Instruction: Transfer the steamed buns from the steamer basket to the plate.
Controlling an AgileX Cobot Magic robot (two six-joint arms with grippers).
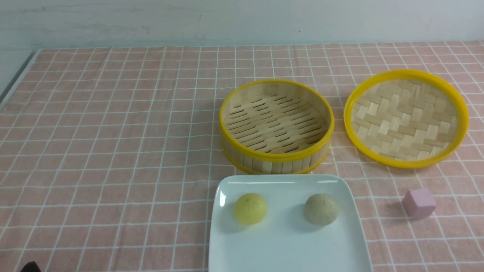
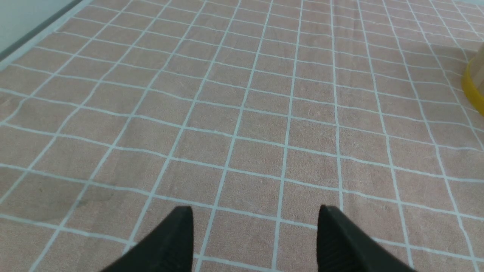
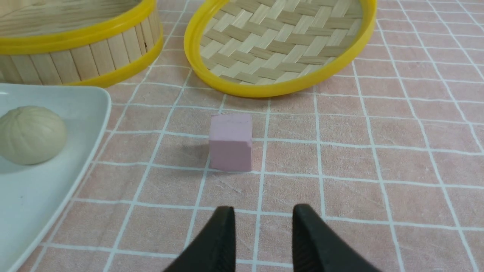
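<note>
both sets of fingers hold nothing: left fingers (image 2: 253, 241) wide apart, right fingers (image 3: 262, 241) narrower. yellow bun (image 1: 250, 208) and beige bun (image 1: 321, 209) sit apart on the plate (image 1: 287, 249); steamer basket (image 1: 276, 126) just behind it.

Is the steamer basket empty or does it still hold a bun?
Empty. The steamer basket shows only its bare slatted floor; the yellow bun and the beige bun both sit on the white plate.

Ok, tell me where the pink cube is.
In the front view the pink cube sits on the cloth right of the plate, just in front of the lid.
</note>
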